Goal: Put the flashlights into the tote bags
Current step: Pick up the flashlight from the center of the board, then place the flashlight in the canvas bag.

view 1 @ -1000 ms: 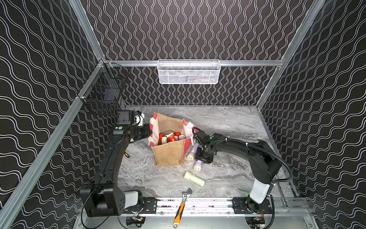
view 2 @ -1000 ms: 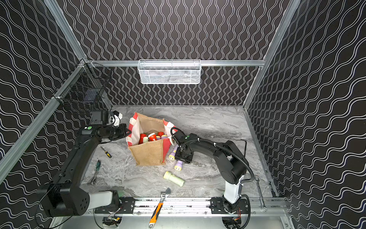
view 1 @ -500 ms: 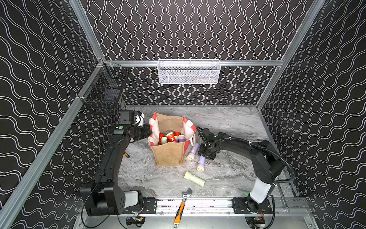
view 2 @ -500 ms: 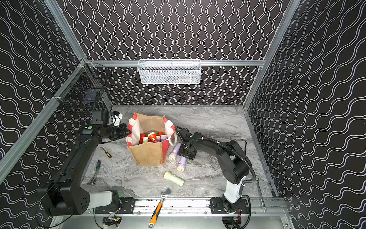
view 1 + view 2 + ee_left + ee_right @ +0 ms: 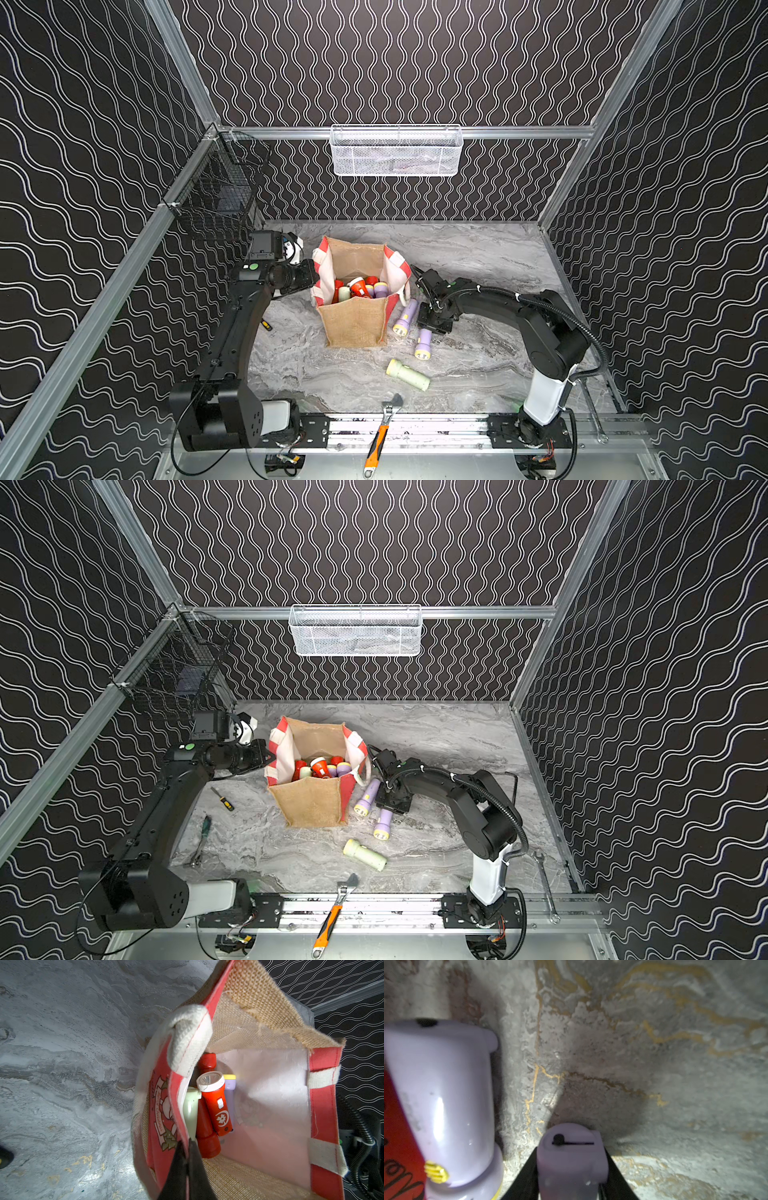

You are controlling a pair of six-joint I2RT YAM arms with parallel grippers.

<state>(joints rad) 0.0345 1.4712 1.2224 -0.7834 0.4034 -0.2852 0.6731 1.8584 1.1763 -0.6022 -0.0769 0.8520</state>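
Note:
The tan burlap tote bag [image 5: 357, 320] [image 5: 309, 804] stands open mid-table with red, pale green and lilac flashlights [image 5: 214, 1103] inside. My left gripper [image 5: 188, 1144] [image 5: 311, 277] is shut on the bag's red-and-white side panel at its rim. On the table to the right of the bag lie two lilac flashlights. My right gripper [image 5: 572, 1167] [image 5: 432, 323] is shut on the tail of one lilac flashlight [image 5: 571, 1159] [image 5: 423, 348] [image 5: 383, 825]. The other lilac flashlight [image 5: 442, 1095] [image 5: 406, 315] lies against the bag. A pale green flashlight [image 5: 407, 375] [image 5: 365, 855] lies nearer the front.
An orange-handled wrench [image 5: 382, 432] lies across the front rail. A small screwdriver [image 5: 222, 801], a green-handled tool [image 5: 203, 837] and a steel spanner [image 5: 545, 881] lie on the table. A white mesh basket [image 5: 397, 150] and a black wire basket [image 5: 216, 199] hang on the walls.
My right gripper has shifted from beside the bag to the outer lilac flashlight's tail and closed on it; that flashlight has turned slightly. The left arm has kept its hold.

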